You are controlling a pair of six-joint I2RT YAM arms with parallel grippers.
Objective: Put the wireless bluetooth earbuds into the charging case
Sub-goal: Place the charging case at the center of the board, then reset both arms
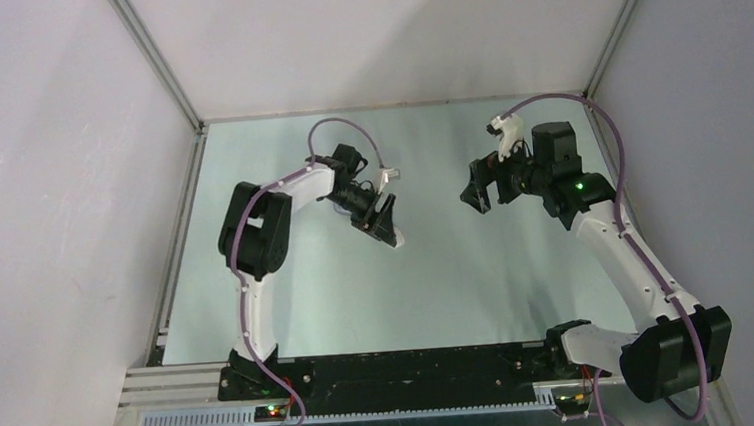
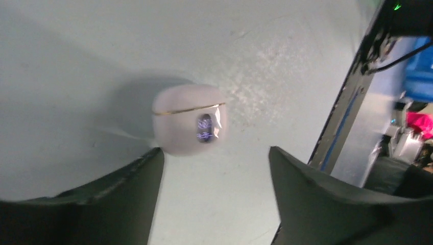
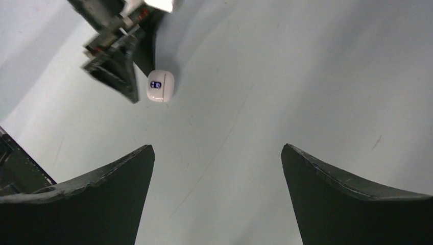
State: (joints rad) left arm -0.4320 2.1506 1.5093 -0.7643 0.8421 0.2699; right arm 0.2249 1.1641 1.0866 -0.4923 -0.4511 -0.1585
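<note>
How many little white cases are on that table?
1. The small rounded white plastic case, lid shut, lies on the table by the left arm's fingers. More may be hidden.

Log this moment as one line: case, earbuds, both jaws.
charging case: lid shut, on table | earbuds: none visible | left jaws: open, beside case | right jaws: open, empty, away

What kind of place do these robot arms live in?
Probably a robot test booth: plain white walls, metal frame rails, a left arm and right arm bolted to a table holding one small case.
</note>
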